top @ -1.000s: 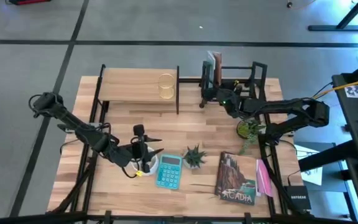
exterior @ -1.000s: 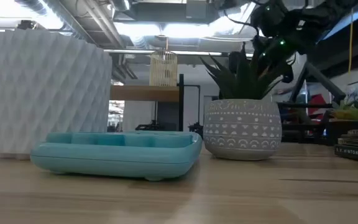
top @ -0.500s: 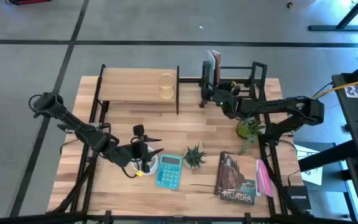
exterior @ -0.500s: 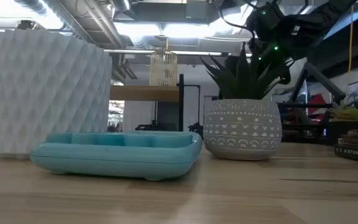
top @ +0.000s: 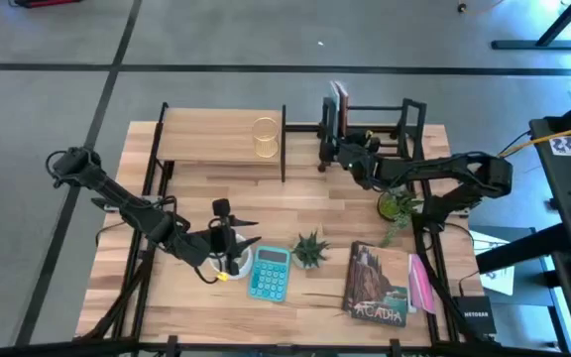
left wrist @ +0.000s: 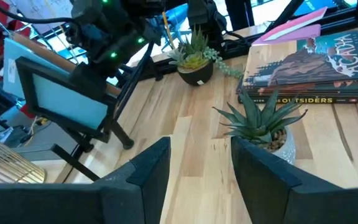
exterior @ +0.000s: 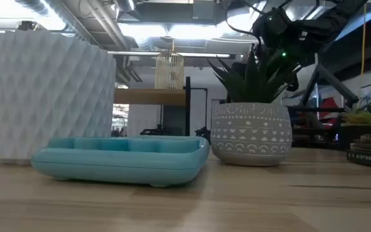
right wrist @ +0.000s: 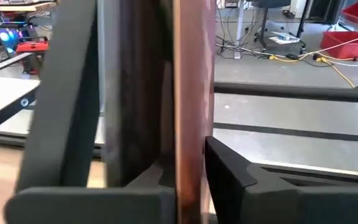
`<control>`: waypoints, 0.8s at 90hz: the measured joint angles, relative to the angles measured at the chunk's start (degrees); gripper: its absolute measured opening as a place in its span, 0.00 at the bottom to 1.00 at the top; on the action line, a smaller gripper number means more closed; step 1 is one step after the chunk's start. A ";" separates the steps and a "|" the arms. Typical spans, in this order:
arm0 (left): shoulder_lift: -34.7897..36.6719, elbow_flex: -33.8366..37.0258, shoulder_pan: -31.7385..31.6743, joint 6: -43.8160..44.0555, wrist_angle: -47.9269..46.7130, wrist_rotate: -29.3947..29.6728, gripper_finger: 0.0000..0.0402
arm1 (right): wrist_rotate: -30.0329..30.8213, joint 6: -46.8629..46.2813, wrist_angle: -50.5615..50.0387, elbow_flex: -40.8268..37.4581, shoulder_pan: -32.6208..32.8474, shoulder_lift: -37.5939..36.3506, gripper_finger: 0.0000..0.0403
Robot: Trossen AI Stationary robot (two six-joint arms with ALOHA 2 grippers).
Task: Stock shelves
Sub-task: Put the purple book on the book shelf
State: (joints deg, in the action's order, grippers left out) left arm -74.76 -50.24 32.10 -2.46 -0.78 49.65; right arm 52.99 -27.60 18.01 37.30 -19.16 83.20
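Toward the light-wood tabletop's point(top: 196, 193) one o'clock, the right gripper point(top: 343, 152) pinches an upright reddish-brown book point(top: 337, 103) in the black open-frame metal bar rack point(top: 404, 124), while the left gripper's point(top: 234, 241) fingers stay spread at seven o'clock.

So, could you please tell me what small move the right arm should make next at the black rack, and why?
Probably release and back straight away. The right pincer is at the black rack, where the book stands upright at its left end. In the right wrist view the book runs between the fingers, seemingly resting in place. The left pincer waits by the calculator.

Light-wood board shelf point(top: 216, 146) and tabletop point(top: 295, 213) — matt black metal bar rack point(top: 404, 124).
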 joint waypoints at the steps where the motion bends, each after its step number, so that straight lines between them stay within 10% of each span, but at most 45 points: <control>1: 0.00 0.00 0.00 0.00 0.00 0.01 0.39 | -0.11 0.01 -0.13 0.00 0.00 0.00 0.14; 38: 0.00 0.00 0.00 0.31 -0.04 0.02 0.39 | -3.80 -0.39 -0.72 0.00 0.02 -0.21 0.42; 72: 0.00 0.00 0.00 0.31 -0.09 0.02 0.39 | -7.47 -0.43 -8.09 0.00 0.07 -7.68 0.46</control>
State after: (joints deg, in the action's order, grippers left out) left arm -74.76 -50.24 32.10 -2.15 -0.86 49.67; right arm 45.52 -28.03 9.92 37.30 -19.09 75.52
